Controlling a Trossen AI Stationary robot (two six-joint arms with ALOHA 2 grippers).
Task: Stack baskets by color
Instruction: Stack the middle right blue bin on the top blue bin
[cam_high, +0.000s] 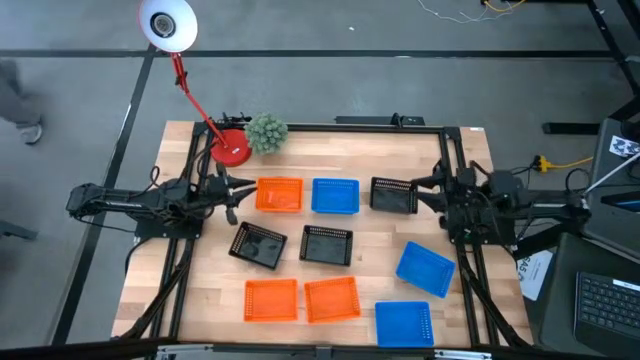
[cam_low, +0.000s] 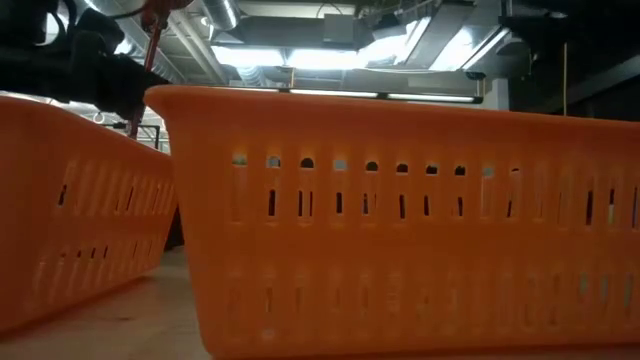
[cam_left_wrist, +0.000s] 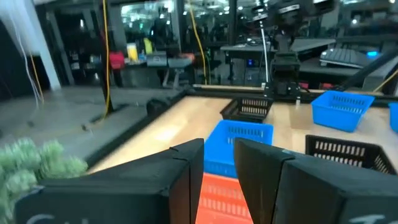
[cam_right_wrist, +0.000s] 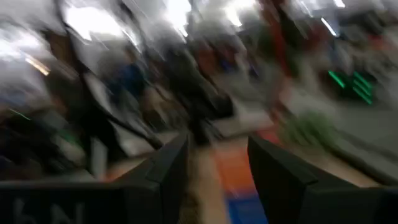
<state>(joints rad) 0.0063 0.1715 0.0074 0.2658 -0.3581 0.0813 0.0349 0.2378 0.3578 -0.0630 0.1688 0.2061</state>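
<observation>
We're hovering the left end effector (cam_high: 228, 190), jaws slightly parted and empty, beside the orange basket (cam_high: 279, 194), while the right end effector (cam_high: 432, 190) is gaping by the black basket (cam_high: 394, 196).

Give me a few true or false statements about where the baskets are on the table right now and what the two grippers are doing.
1. Nine baskets lie on the table, none stacked. True.
2. The far row reads orange basket, blue basket, black basket. True.
3. The left gripper holds a blue basket. False: its fingers stand apart with nothing between them, beside the far orange basket.
4. The right gripper is open and empty near the far black basket. True.
5. The green ball plant sits inside a black basket. False: it stands on the table's far edge by the red lamp base.
</observation>
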